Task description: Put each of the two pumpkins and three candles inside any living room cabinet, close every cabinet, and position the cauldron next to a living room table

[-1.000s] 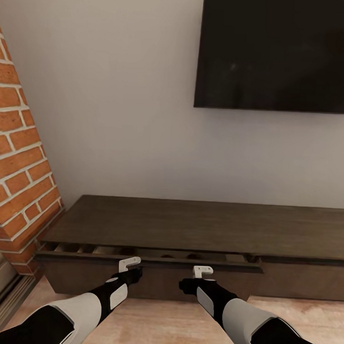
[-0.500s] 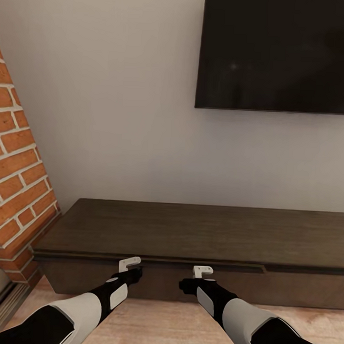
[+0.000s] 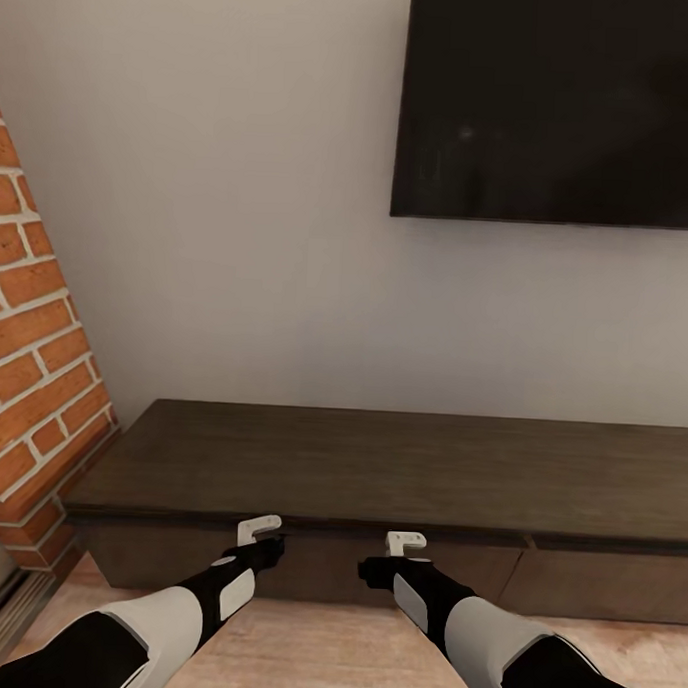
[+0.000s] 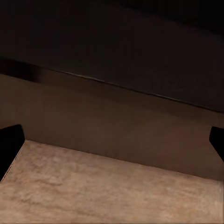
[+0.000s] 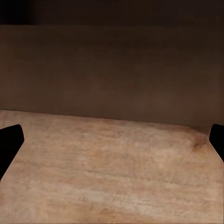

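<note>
- Head view: the cabinet (image 3: 378, 476), long, low and dark brown, stands against the pale wall with its front panels flush and shut. A black TV screen (image 3: 554, 108) hangs above it and carries no readable writing or brand. A brick pillar (image 3: 38, 371) stands at its left end.
- Head view: the left tool (image 3: 259, 528) and the right tool (image 3: 406, 540) sit just in front of the cabinet's front panel, over the wooden floor (image 3: 330, 654).
- Left wrist view: dark fingertips (image 4: 9, 147) at both edges, spread wide, nothing between them; the cabinet front (image 4: 116, 121) lies ahead.
- Right wrist view: fingertips (image 5: 9, 142) likewise spread and empty, facing the cabinet front (image 5: 112, 70).
</note>
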Robot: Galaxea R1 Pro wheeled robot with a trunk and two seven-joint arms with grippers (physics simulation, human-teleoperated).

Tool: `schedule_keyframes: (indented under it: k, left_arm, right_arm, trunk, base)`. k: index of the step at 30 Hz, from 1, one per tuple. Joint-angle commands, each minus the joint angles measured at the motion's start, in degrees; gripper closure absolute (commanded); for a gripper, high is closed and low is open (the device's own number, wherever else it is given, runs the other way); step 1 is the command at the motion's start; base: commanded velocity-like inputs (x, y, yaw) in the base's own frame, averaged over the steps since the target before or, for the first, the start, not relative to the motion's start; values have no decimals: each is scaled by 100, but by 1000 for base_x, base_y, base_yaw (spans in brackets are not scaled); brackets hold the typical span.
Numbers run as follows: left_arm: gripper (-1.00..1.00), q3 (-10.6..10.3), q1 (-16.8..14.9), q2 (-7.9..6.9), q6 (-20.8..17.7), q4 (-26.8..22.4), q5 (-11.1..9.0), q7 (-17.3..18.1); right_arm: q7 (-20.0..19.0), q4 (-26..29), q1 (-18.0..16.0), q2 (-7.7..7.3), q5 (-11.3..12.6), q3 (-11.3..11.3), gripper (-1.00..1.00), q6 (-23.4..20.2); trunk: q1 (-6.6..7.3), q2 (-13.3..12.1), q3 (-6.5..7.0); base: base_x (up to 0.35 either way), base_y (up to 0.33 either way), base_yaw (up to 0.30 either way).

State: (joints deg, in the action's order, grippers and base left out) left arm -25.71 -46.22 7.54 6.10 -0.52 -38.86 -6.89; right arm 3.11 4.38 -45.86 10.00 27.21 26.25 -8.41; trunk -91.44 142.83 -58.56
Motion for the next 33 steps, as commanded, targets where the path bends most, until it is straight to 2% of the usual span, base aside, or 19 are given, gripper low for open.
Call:
schedule_keyframes:
  k: [1, 10, 27, 33]
  left_arm:
    - [-100, 22, -15, 2, 22, -10, -26, -6]
    - [-100, 22, -18, 2, 16, -10, -26, -6]
    - [-100, 22, -18, 2, 13, -10, -33, -6]
    - [-100, 22, -18, 2, 14, -10, -34, -6]
  right_arm:
    - [32, 10, -2, 0, 48, 47, -100, -30]
    - [32, 10, -2, 0, 48, 47, -100, -30]
    - [32, 10, 12, 0, 48, 47, -100, -30]
    - [28, 10, 29, 0, 49, 52, -100, -30]
  trunk:
    - [-2, 1, -4]
    - [-2, 1, -4]
    - [-2, 1, -4]
    - [-2, 1, -4]
  base:
    - [147, 0, 0]
    - [-19, 0, 0]
    - [-289, -14, 0]
    - [-95, -10, 0]
